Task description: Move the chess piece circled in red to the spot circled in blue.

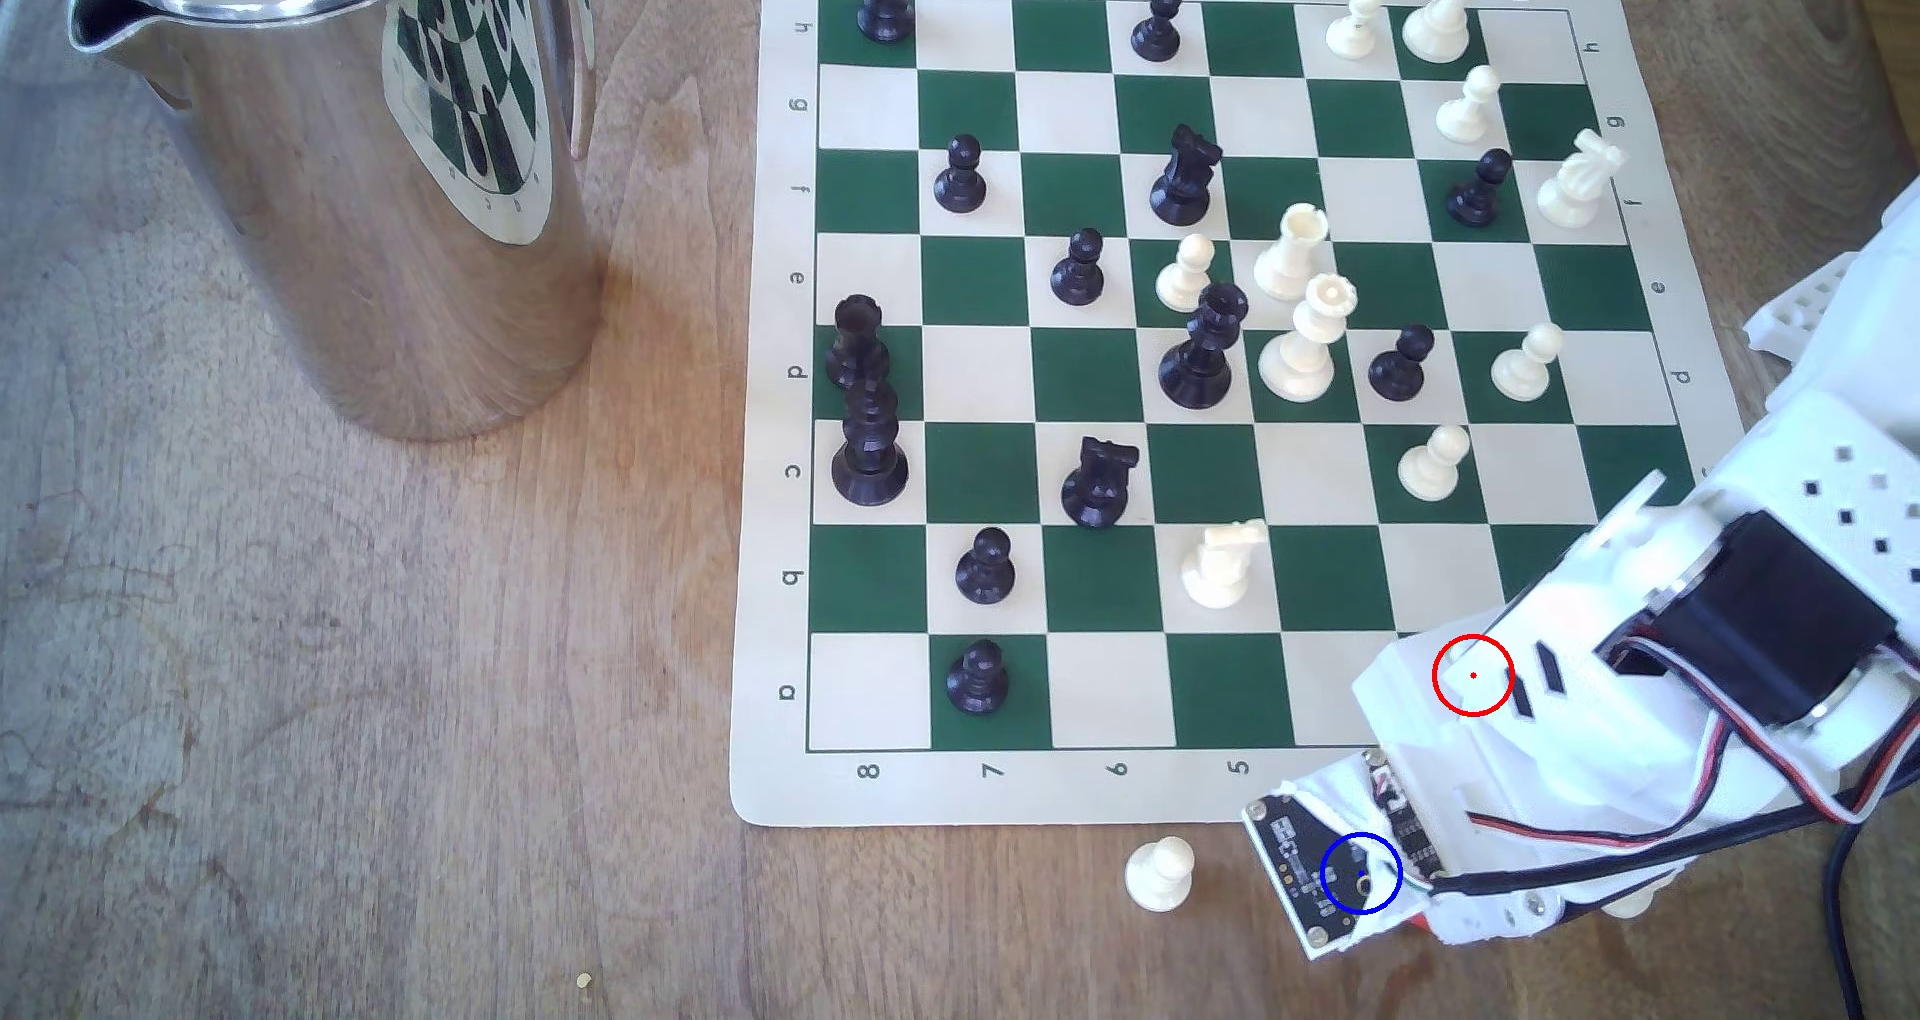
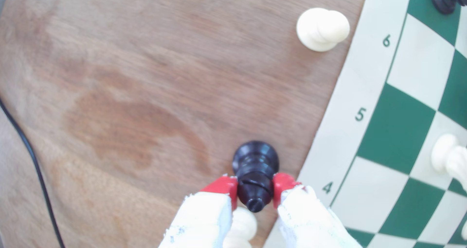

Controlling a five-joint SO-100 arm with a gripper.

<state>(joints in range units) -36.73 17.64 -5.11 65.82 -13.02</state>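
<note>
The black chess piece sits clamped between the two red-tipped fingers of the gripper, seen from above in the wrist view; its wide ringed base is over bare wood, just off the board's cream border near the numeral 4. Whether the base touches the wood cannot be told. In the exterior view the white arm covers the piece; the blue ring falls on the camera board at the arm's tip, just below the board's lower edge, and the red ring lies on the arm's housing. A cream pawn stands on the table to the exterior view's left of the blue ring. The chessboard holds scattered black and cream pieces. A steel jug stands well apart, at the exterior view's upper left.
</note>
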